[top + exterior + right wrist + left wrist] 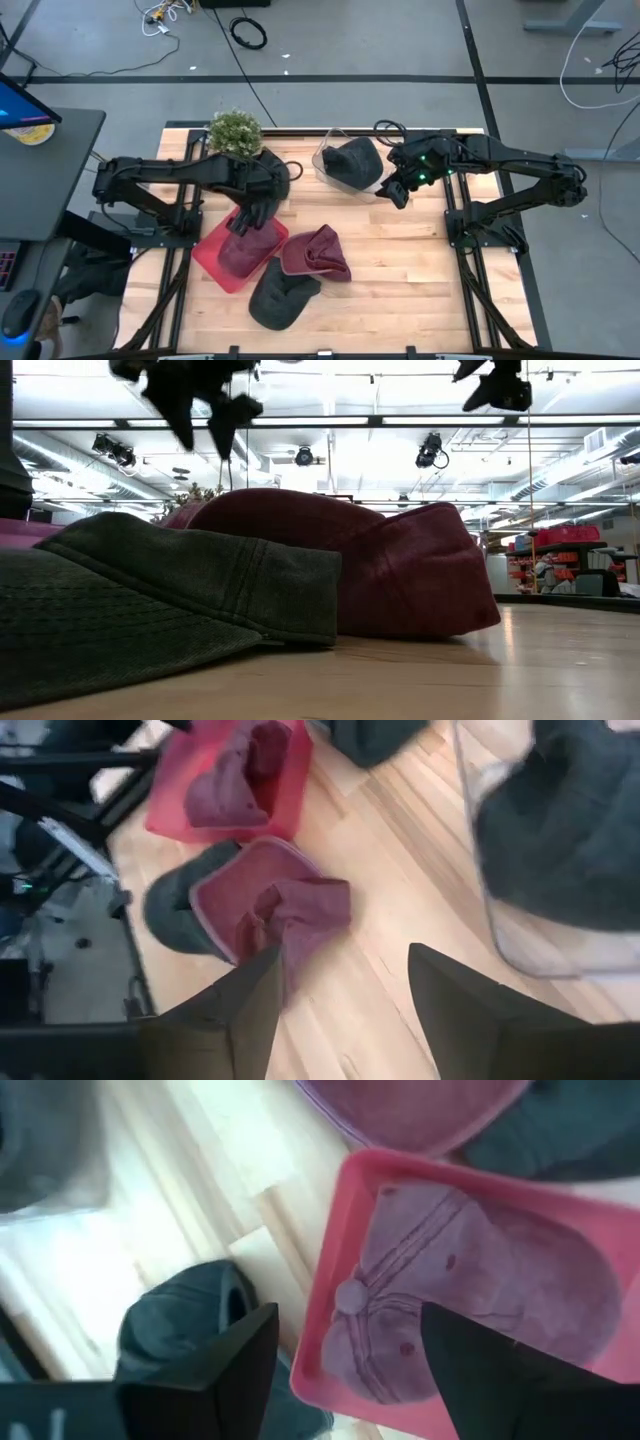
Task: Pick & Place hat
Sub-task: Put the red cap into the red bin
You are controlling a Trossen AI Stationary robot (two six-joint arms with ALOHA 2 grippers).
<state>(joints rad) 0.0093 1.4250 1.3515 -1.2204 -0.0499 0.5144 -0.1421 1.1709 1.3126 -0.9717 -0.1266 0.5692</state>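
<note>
My left gripper (245, 218) (347, 1312) hovers open above a pink tray (210, 255) (330, 1280), in which a maroon hat (245, 252) (470, 1280) lies crown up. My right gripper (393, 192) (345, 952) is open in the air beside a clear bin (322, 160) (500, 935) that holds a dark hat (355, 162) (570, 830). A second maroon hat (318, 252) (270, 900) (380, 570) lies loose on the table. It partly overlaps a dark grey hat (280, 295) (150, 600) nearer the near edge. Both grippers (200, 400) (495, 385) hang high in the low view.
A potted plant (235, 130) stands at the far left of the wooden table. A dark object (190, 1320) lies beside the tray, mostly under my left arm. Bare wood (400, 280) stretches across the right and near parts of the table. Cables lie on the floor beyond.
</note>
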